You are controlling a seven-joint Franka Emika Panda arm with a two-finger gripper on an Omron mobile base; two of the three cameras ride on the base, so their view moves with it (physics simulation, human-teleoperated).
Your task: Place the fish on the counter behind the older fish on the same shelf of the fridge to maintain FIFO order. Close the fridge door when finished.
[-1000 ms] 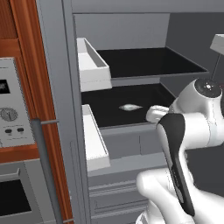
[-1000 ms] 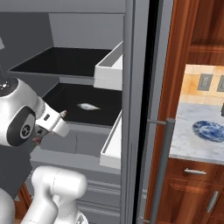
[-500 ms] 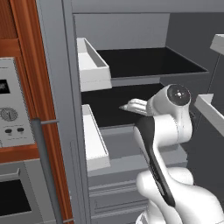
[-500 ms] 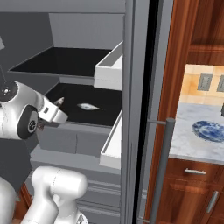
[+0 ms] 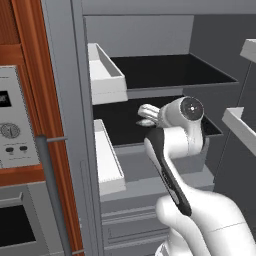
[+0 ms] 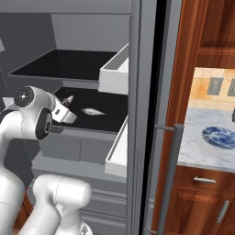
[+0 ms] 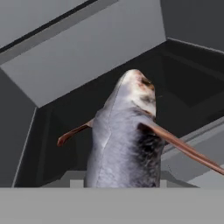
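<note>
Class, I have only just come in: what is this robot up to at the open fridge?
The gripper is shut on the fish and reaches into the fridge over the shelf. The older fish lies on that same shelf, a little beyond the gripper. The fridge door is open.

Off to the sides

I saw an oven panel [image 5: 12, 127] far left, a blue plate [image 6: 219, 136] right.

The dark grey-brown fish [image 7: 124, 140] is held up over the black shelf [image 6: 110, 103] inside the open fridge [image 6: 137, 69]. The pale older fish [image 6: 92, 111] lies flat on this shelf, to its right.
</note>
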